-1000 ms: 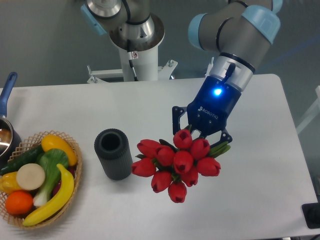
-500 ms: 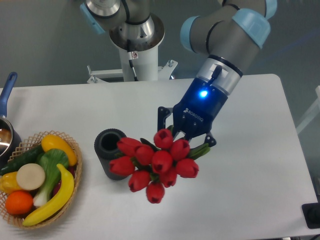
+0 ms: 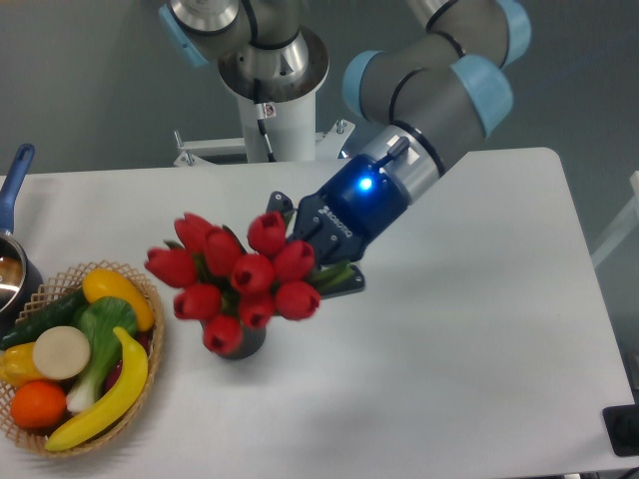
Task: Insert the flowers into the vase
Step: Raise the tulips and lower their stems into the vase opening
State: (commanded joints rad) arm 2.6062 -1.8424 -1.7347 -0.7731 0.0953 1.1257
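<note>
Red tulip buds, the flowers, hang as a tight glossy bunch directly in front of and above the vase, covering nearly all of it; only a dark sliver of the vase's lower side shows beneath the lowest bud, standing on the white table. The gripper reaches in from the right, tilted low, with its blue body lit by a small blue light, and its fingers are closed on the green stems just behind the buds, so the bunch is held roughly upright with the buds pointing up toward the camera. Whether any stem has entered the vase mouth cannot be told, since the buds hide it. To the left, near the table edge, sits a wicker basket holding a banana, an orange, a cucumber and other produce, apart from the vase. A blue-handled pot shows at the far left edge, behind the basket.
</note>
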